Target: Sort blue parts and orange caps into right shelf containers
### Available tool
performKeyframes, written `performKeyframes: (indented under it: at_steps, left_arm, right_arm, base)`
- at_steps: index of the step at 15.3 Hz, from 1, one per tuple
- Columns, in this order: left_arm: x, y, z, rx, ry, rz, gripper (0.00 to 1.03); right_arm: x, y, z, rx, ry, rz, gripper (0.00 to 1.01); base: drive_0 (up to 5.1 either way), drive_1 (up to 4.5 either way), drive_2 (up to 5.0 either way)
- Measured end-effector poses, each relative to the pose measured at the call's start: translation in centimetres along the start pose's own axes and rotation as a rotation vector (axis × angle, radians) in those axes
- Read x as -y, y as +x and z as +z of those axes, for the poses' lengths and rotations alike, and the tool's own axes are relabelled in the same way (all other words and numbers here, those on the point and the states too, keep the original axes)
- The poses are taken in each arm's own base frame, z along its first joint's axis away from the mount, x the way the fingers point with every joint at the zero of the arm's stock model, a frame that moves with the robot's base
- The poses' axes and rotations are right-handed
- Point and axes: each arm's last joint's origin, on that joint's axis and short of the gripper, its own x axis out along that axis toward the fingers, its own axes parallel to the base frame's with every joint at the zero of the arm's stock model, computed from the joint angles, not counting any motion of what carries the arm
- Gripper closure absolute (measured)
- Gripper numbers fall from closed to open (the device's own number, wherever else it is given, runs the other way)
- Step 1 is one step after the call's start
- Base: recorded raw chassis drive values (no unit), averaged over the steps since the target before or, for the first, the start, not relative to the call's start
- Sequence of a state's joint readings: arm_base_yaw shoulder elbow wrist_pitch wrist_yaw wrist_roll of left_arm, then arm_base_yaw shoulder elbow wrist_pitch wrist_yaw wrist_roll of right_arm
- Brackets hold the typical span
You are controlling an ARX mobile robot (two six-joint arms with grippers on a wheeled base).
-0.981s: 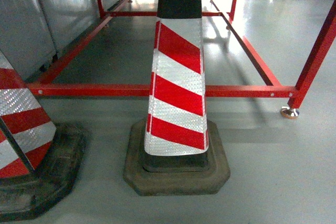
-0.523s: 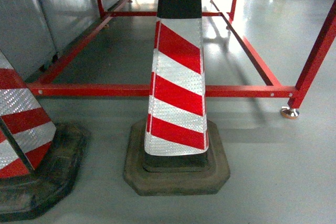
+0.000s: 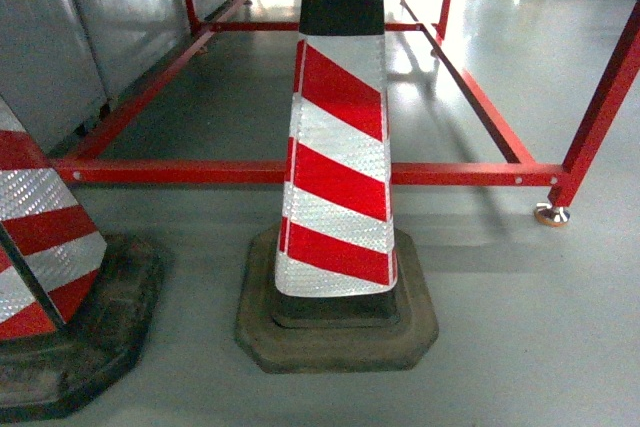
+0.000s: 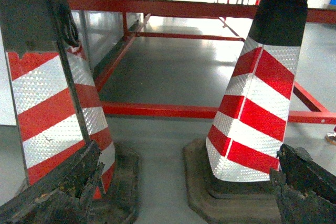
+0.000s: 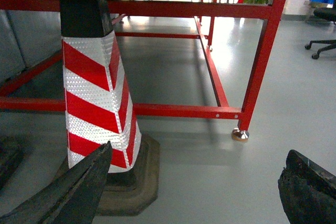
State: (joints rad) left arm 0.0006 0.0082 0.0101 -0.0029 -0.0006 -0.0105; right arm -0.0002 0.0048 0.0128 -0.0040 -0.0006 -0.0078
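Note:
No blue parts, orange caps or shelf show in any view. My left gripper (image 4: 189, 153) hangs open low over the grey floor, with its dark worn fingers (image 4: 63, 187) wide apart and nothing between them. It frames the gap between two traffic cones. My right gripper (image 5: 199, 151) is also open and empty, with one finger (image 5: 79, 192) in front of a cone's base and the other at the right edge. Neither gripper appears in the head view.
A red-and-white striped cone (image 3: 340, 167) on a black rubber base stands straight ahead, and a second cone (image 3: 45, 277) is at the left. Behind them runs a red steel frame (image 3: 450, 174) with a metal foot (image 3: 551, 214). Grey cabinets (image 3: 50, 47) line the left. An office chair (image 5: 323, 35) stands far right.

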Motion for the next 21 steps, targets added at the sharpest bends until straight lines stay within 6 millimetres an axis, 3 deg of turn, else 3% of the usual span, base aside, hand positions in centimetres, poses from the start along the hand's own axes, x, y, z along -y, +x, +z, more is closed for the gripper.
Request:
performKeyframes:
  at_steps: [21]
  left_arm:
    - [0.00, 0.00, -0.02, -0.002, 0.010, 0.000, 0.05]
  right_arm:
    - [0.00, 0.00, 0.00, 0.000, 0.008, -0.001, 0.03]
  base:
    - [0.0, 0.00, 0.0]
